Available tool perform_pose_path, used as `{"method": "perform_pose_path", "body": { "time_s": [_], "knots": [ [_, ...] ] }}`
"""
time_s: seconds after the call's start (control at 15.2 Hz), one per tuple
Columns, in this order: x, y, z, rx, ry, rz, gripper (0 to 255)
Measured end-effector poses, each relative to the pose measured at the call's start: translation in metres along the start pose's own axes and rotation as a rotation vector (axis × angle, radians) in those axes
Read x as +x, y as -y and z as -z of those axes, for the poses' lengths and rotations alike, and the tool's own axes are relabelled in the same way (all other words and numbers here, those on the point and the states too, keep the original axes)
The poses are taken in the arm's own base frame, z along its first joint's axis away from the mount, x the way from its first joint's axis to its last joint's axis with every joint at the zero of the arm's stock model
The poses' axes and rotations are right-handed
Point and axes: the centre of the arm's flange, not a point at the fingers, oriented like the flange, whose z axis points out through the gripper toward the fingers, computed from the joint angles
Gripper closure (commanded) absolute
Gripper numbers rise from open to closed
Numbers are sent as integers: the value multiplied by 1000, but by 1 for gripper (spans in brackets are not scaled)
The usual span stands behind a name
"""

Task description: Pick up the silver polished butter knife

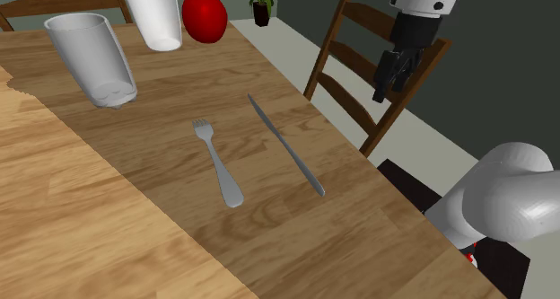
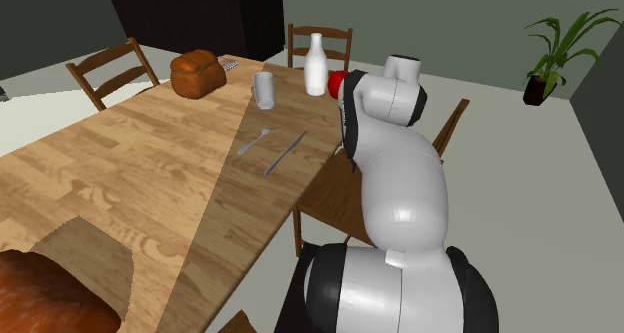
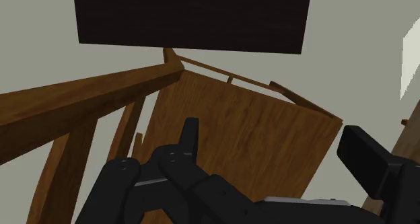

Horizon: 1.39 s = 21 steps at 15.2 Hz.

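Silver butter knife (image 1: 286, 145) lying flat on the wooden table (image 1: 108, 216) near its edge, fork (image 1: 218, 162) just beside it, glass (image 1: 90, 59), white bottle (image 1: 153, 14) and red apple (image 1: 205, 17) farther back, black gripper (image 1: 384, 86) off the table over a wooden chair (image 1: 325, 44), fingers apart, holding nothing.

The shoulder view was taken from close above the table (image 1: 108, 207) and was aimed down along it toward its far end. The second exterior view was set farther back and higher, behind the arm (image 2: 400, 201), and was faced along the same long edge. The knife (image 1: 285, 145), the fork (image 1: 218, 165) and the chair (image 1: 359, 64) were shared by both. The wrist view was taken from the tool (image 3: 272, 132), close to that chair's back, with the table's edge beyond.
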Motion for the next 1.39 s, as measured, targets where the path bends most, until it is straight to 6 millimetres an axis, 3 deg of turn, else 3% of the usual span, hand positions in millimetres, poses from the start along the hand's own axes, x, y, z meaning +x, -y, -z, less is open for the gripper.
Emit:
{"method": "perform_pose_path", "body": {
  "time_s": [0.13,0.33,0.86,1.39],
  "knots": [
    [-2,7,1,-2,-2,-4,0],
    [-2,40,6,-10,-11,-29,0],
    [-2,150,14,-37,-39,-110,0],
    [11,256,23,-64,-67,-191,0]
  ]
}}
